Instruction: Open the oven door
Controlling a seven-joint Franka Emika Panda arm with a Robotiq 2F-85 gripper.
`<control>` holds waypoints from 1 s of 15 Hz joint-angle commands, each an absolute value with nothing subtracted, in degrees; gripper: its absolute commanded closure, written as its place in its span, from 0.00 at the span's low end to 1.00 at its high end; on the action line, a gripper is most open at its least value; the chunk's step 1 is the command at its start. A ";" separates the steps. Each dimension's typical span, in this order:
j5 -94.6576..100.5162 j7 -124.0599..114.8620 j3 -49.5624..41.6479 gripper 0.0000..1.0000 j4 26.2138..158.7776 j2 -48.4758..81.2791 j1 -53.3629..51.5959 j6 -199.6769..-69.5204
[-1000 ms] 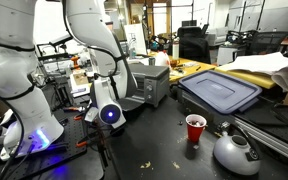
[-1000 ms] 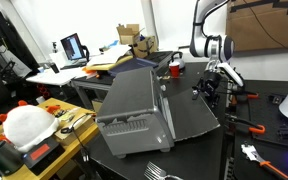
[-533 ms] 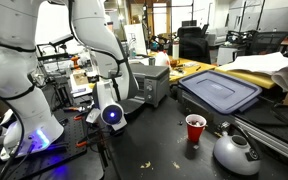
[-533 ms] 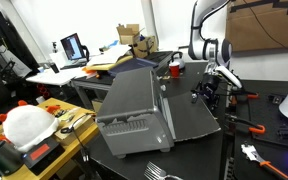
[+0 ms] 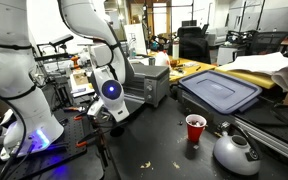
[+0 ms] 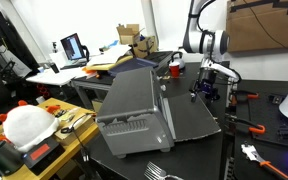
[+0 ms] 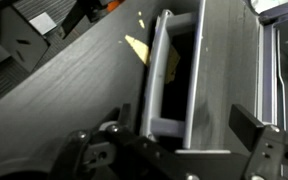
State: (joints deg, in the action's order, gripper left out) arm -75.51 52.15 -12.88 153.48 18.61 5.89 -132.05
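Ahead of the hand (image 7: 169, 145) lies the oven door (image 7: 176, 75).

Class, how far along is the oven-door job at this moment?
Done: the door seems to lie swung down before the oven, though that is unclear. In hand: nothing; the gripper hovers over it, jaws open, empty. Left: confirming it is fully open.

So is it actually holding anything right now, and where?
Apparently nothing: the fingers stand wide apart, and the oven door shows in the gap between them, ungripped.
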 commanded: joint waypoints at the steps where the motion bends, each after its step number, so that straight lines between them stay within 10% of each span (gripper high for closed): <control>1: -70.42 45.30 -12.56 0.00 157.35 10.63 4.61 -141.22; 15: -24.34 12.31 -10.26 0.00 159.53 -3.47 6.61 -147.65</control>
